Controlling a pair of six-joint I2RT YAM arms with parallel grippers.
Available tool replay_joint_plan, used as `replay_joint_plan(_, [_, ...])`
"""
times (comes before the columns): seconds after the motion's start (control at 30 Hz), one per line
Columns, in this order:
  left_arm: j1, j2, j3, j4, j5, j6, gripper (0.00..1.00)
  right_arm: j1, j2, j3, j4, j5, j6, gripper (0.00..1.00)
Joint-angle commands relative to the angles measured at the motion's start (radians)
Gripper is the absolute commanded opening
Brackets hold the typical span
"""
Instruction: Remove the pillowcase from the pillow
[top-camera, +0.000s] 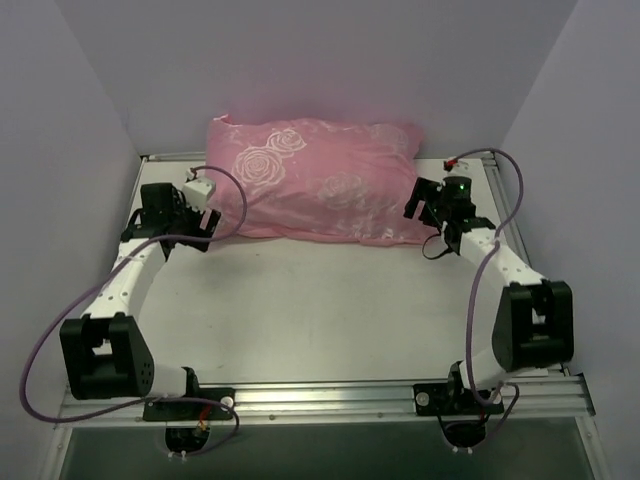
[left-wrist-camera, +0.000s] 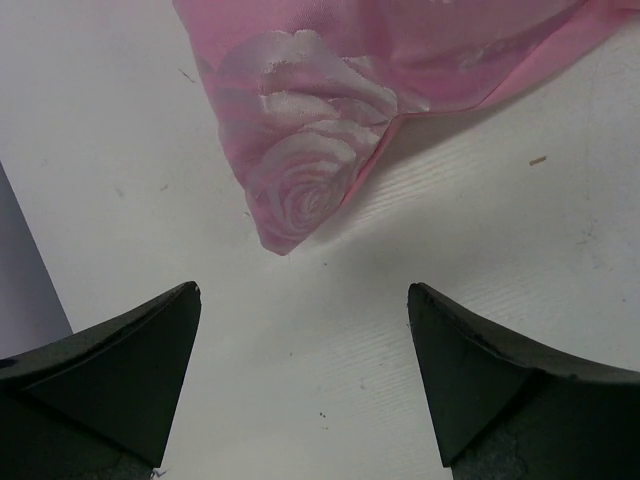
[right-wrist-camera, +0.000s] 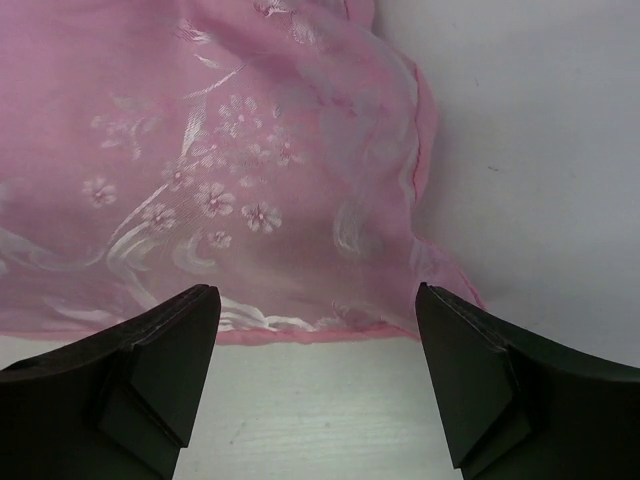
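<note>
- The pink rose-patterned pillowcase (top-camera: 315, 180) lay across the upper centre of the top view, at the far side of the white table (top-camera: 330, 310) and close to the back wall.
- The pillow was entirely enclosed. No white filling showed in any view, so its position was read from the plump bulge of the cover.
- The two arms were stationed at opposite ends of the cover, the left gripper (top-camera: 203, 218) at the left end and the right gripper (top-camera: 420, 207) at the right end. Judged purpose: one end is pinned or held while the other end is pulled off.
- In the left wrist view, a flat, limp corner of the cover (left-wrist-camera: 290, 200) pointed down toward the gap of the left gripper (left-wrist-camera: 305, 295). This corner appeared free of filling, which would make it a suitable pinch point.
- Left gripper state: jaws spread wide, nothing gripped, the fabric corner just ahead of the fingertips and apart from them, with bare table between.
- In the right wrist view, the cover (right-wrist-camera: 200, 150) filled the upper left of the frame, its hem running just beyond the right gripper (right-wrist-camera: 318, 292).
- Right gripper state: jaws spread wide, no fabric between them. Whether the left fingertip (right-wrist-camera: 185, 320) touched the hem could not be told.
- Task status, as judged: removal not yet begun.
</note>
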Motion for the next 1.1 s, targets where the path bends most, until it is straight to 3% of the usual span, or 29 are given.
replay_joint_plan(0.0, [0.003,0.086,0.068,-0.033,0.006,0.060,0.94,-0.009,0.150,0.138,-0.141,-0.037,-0.080,0.79])
replay_joint_plan(0.3, [0.000,0.356,0.194,0.122,-0.110,0.084,0.94,-0.016,0.355,0.230,-0.147,-0.038,-0.129,0.84])
replay_joint_plan(0.4, [-0.004,0.404,0.214,0.156,-0.100,0.087,0.99,-0.019,0.423,0.247,-0.140,-0.045,-0.140,0.69])
replay_joint_plan(0.43, [-0.006,0.408,0.215,0.160,-0.086,0.087,0.87,-0.019,0.429,0.244,-0.133,-0.046,-0.140,0.50])
replay_joint_plan(0.47, [-0.007,0.413,0.217,0.163,-0.070,0.083,0.56,-0.019,0.428,0.238,-0.127,-0.054,-0.135,0.39])
replay_joint_plan(0.5, [-0.007,0.410,0.214,0.162,-0.051,0.080,0.36,-0.019,0.417,0.220,-0.112,-0.063,-0.134,0.30])
replay_joint_plan(0.53, [-0.007,0.402,0.206,0.163,-0.015,0.073,0.06,-0.019,0.403,0.207,-0.106,-0.077,-0.129,0.11])
replay_joint_plan(0.57, [-0.007,0.372,0.197,0.183,-0.008,0.038,0.02,-0.018,0.359,0.198,-0.106,-0.080,-0.120,0.01])
replay_joint_plan(0.73, [-0.004,0.166,0.092,0.214,0.086,-0.046,0.02,-0.009,0.048,0.161,-0.214,-0.092,-0.107,0.00])
replay_joint_plan(0.93, [0.031,-0.205,0.152,-0.053,0.167,-0.045,0.02,0.030,-0.346,0.280,-0.452,-0.080,-0.080,0.00])
replay_joint_plan(1.07, [0.031,-0.426,0.258,-0.302,0.210,-0.025,0.02,0.039,-0.457,0.437,-0.596,-0.126,-0.049,0.00])
